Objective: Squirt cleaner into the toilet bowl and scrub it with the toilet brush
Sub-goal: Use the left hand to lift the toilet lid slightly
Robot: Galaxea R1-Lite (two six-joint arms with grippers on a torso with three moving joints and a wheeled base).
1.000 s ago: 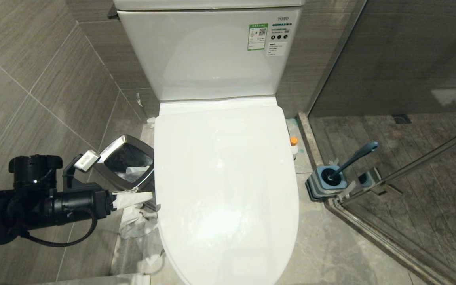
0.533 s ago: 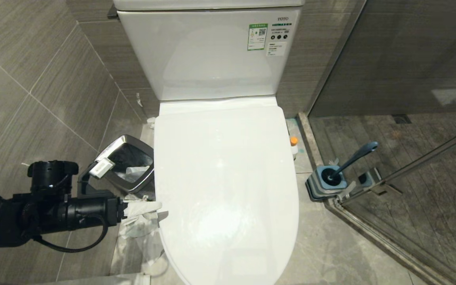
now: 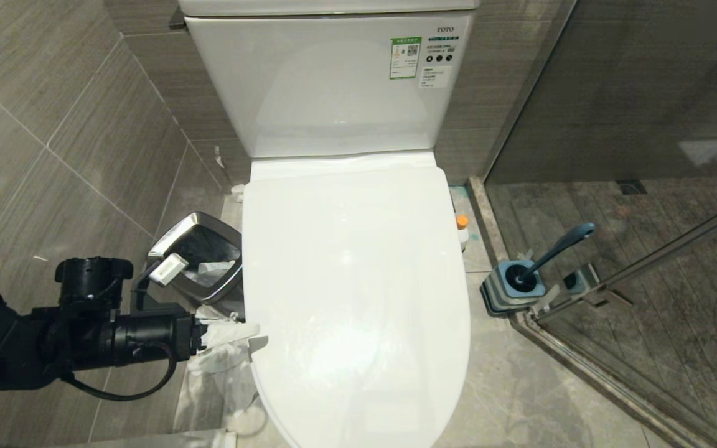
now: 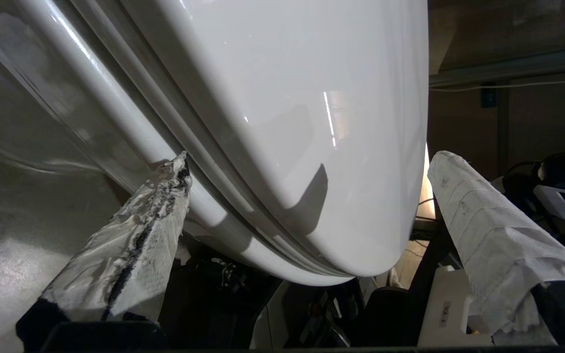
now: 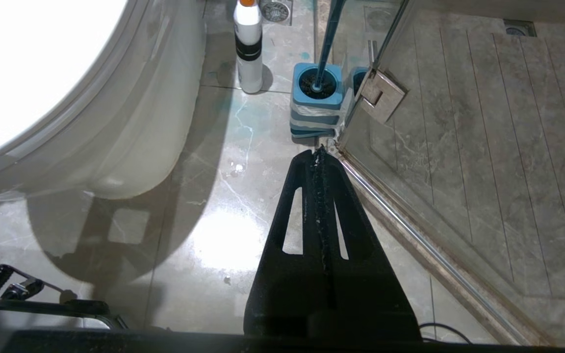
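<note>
The left tool (image 3: 240, 333) is wide open and holds nothing, its wrapped fingers (image 4: 130, 245) astride the closed lid's edge on the toilet (image 3: 352, 280). The right tool (image 5: 318, 154) is closed, empty. Farther, the brush (image 3: 557, 246) stands in its holder (image 3: 511, 292), the cleaner (image 3: 462, 229) beside the toilet.

left arm (image 3: 84, 336): chunky black tube links, round black cap on top, loose black cable looping underneath
tag: small white-grey block clipped near the wrist
left gripper (image 4: 307, 162): fingers wrapped in white paper, one wrap smudged black
right gripper (image 5: 318, 162): plain black, slotted triangular fingers
</note>
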